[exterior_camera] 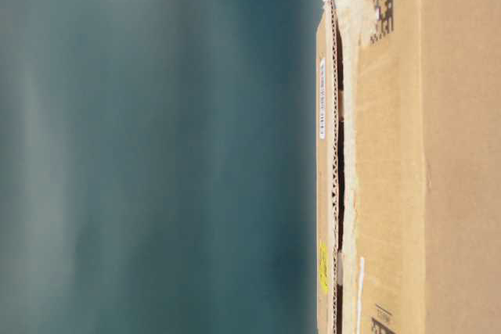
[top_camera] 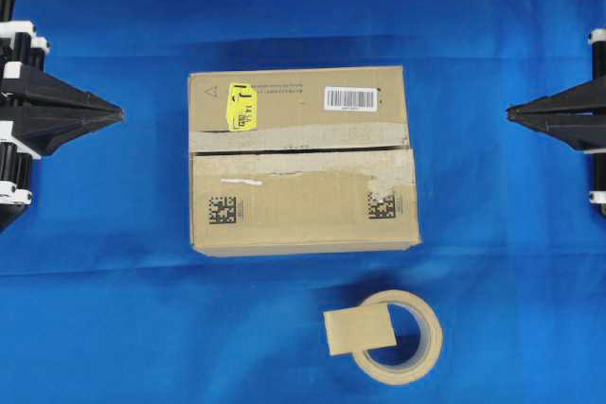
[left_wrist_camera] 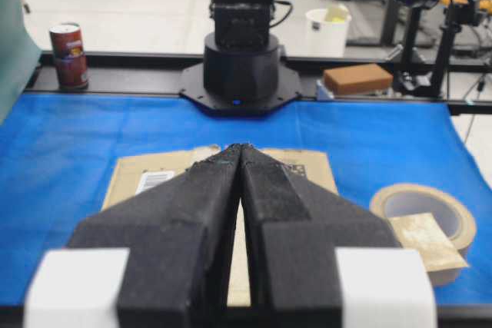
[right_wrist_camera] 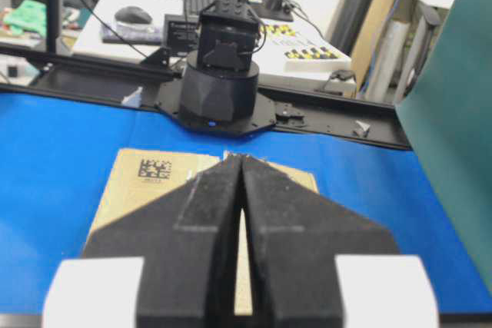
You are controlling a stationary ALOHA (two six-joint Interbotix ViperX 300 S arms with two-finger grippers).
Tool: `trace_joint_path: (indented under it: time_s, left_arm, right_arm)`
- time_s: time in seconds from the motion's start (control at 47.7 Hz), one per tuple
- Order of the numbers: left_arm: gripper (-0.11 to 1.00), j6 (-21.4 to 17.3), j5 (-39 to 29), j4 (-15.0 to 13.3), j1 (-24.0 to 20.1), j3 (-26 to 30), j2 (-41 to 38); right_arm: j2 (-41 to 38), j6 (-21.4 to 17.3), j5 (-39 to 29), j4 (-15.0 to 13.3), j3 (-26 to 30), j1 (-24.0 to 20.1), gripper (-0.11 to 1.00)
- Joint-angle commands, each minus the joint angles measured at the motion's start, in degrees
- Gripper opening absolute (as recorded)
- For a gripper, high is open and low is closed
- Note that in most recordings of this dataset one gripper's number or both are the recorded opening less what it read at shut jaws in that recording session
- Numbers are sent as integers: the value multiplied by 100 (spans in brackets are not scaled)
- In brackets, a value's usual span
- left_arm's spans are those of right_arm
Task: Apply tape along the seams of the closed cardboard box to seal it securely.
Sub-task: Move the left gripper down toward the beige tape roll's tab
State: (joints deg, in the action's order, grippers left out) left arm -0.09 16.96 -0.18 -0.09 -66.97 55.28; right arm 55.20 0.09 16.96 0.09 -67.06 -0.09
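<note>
Overhead, the box (top_camera: 303,160) is centred, its seam (top_camera: 284,150) partly covered by an old strip (top_camera: 294,137); the tape (top_camera: 359,329) lies on the roll (top_camera: 398,336) just below. Both grippers, left (top_camera: 121,114) and right (top_camera: 508,113), are parked closed and empty. In the table-level view the slit gapes. In the wrist views the jaws are pressed together, so they should be opened before the tape's free edge is pinched.

Cardboard box (exterior_camera: 407,154) cut off right, top and bottom at table level; blurred teal beside; middle hidden behind left gripper (left_wrist_camera: 241,147) in left wrist view.

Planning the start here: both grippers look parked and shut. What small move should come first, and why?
Probably open the right gripper and reach toward the tape lying on the roll. The box seam needs sealing, and the left gripper is farther away.
</note>
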Motion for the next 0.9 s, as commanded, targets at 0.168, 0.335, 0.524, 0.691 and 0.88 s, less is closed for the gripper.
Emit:
trace_joint_path:
  time_s: [0.168, 0.335, 0.524, 0.691, 0.88]
  left_arm:
    - [0, -88, -35, -123, 246, 132, -132]
    - [0, -439, 396, -88, 650, 123, -448]
    - [0, -1354, 1099, -97, 1222, 149, -817]
    - [3, -1995, 1257, -79, 1687, 185, -1213]
    - [46, -3305, 1389, -97, 2127, 396, -2083]
  right_arm:
    - [-26, -53, -343, 53, 202, 0, 1]
    - [-35, -53, -422, 97, 211, 0, 1]
    - [-35, -53, -422, 97, 211, 0, 1]
    - [-35, -53, -422, 97, 211, 0, 2]
    - [-62, -53, -422, 105, 202, 0, 1]
